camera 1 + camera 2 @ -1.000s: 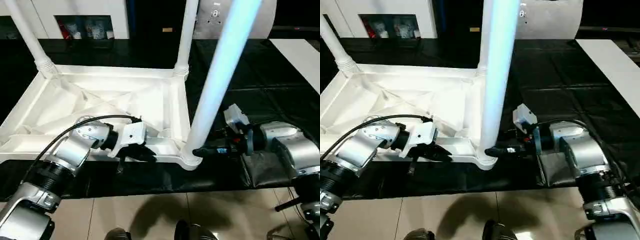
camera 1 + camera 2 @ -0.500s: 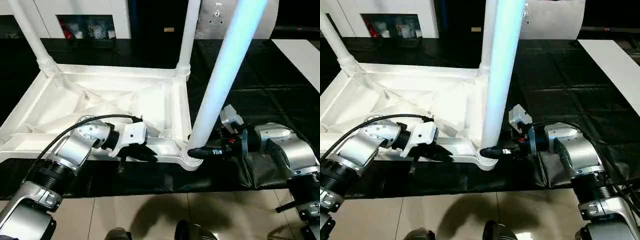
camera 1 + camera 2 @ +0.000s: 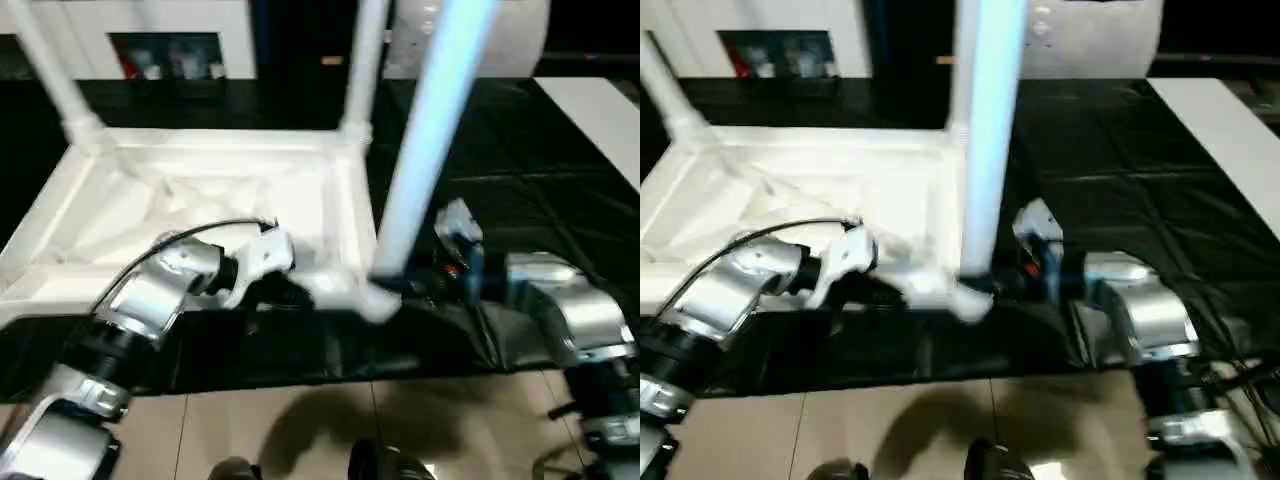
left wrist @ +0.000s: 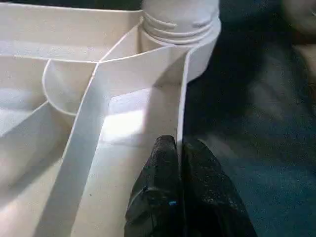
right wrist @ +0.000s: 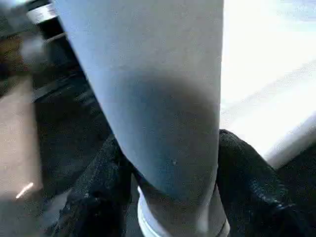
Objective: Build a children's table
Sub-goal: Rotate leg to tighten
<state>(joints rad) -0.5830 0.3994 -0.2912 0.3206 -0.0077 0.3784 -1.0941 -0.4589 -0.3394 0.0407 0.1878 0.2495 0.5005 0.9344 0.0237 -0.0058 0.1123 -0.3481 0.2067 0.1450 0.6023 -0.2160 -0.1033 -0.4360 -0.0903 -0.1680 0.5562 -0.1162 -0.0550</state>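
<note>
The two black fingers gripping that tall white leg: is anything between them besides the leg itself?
No. In the right wrist view, the right end effector has only the white tube leg between its fingers, which press its sides.

Leg: a white table leg stands between my two black fingers.
My tool: right, clamped around the leg near its ringed base.
Right side: white tabletop edge.

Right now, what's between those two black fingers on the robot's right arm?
A white table leg stands between the right gripper fingers, just above its ribbed base. The socket beneath it is hidden.
</note>
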